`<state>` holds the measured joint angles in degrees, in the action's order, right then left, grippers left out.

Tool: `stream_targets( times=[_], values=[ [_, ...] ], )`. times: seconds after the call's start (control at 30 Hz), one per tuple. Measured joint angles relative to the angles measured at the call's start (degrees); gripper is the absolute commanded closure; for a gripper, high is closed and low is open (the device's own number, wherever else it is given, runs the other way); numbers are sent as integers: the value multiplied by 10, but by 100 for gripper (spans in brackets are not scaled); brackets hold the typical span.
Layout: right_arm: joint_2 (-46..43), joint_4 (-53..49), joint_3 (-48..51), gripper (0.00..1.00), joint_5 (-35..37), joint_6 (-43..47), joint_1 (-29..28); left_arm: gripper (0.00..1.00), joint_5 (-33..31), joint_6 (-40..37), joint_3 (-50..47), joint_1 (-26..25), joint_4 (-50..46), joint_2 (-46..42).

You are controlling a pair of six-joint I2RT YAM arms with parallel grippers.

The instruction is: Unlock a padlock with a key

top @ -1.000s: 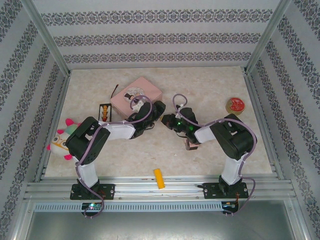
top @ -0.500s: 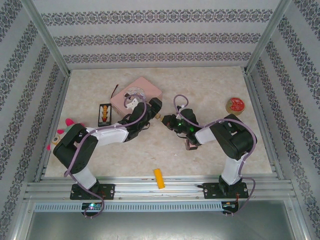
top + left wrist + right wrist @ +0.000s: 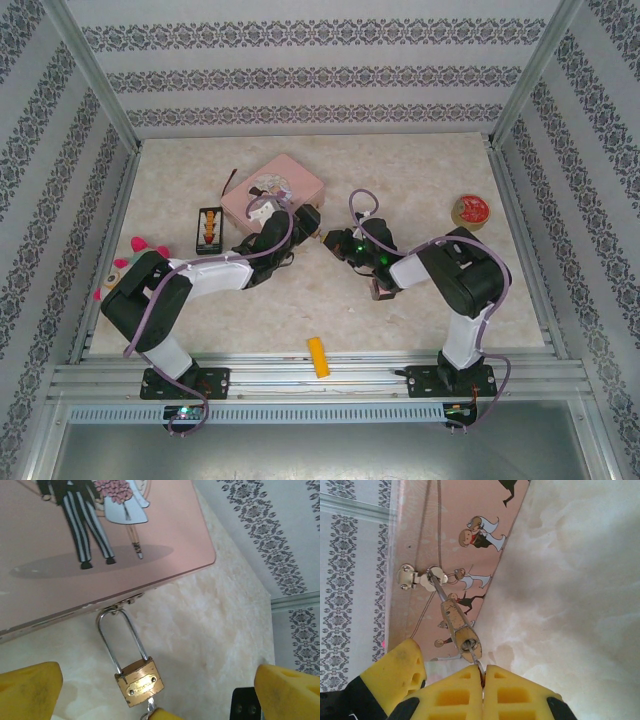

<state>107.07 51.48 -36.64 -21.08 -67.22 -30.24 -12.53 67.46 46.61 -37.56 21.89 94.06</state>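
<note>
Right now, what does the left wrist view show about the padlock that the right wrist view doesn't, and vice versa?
Left wrist: the padlock face-on, its shackle looped through the hasp of the pink tin, between the fingers of the wide-open left gripper. Right wrist: the padlock's bottom end, met by the key pinched in the shut right gripper. Both: the padlock hooked to the tin, shackle apparently closed.

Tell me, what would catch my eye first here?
A small brass padlock is hooked through the clasp of a pink tin at mid-table. The right gripper pinches the key at the lock's base, while the left gripper stands open close by.
</note>
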Motion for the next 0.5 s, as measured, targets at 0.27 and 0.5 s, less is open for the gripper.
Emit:
stream_targets(
  times=[0.27,0.5],
  values=[
    [23,11,-10,100,-10,-15,0,8,0,3,1,0,11,38],
    [24,13,-22,100,-14,-17,0,17,-7,7,24,0,14,89]
  ],
)
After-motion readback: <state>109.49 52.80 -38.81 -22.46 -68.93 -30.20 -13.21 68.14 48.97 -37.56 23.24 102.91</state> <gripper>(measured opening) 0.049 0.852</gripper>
